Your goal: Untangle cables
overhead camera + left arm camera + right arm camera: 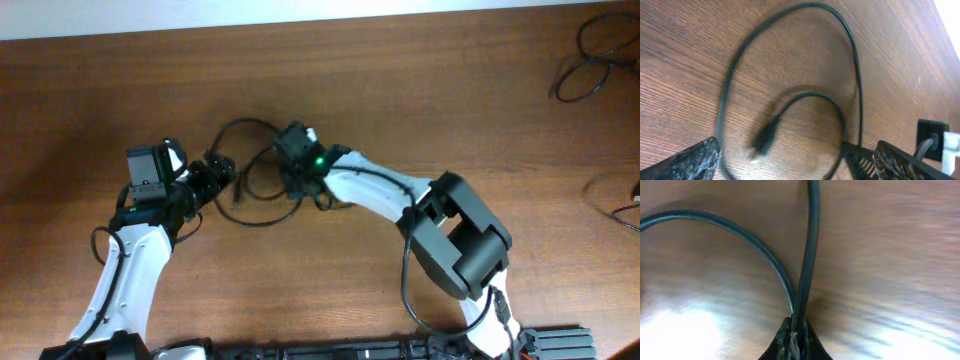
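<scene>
The cables [250,160] are thin black cords lying in loops on the wooden table between my two arms. In the left wrist view one big loop [790,30] curves round a shorter strand ending in a plug [765,137]. My left gripper [795,162] is open well above the table, its fingers either side of the plug end and loop. My right gripper [795,340] is shut on the cables [807,255], pinching two strands close above the table, at the loop's right side in the overhead view [295,165].
Another bundle of black cords [595,60] lies at the far right corner of the table [400,90]. A further wire [615,200] shows at the right edge. A white and black block [940,145] shows low at the left wrist view's right edge.
</scene>
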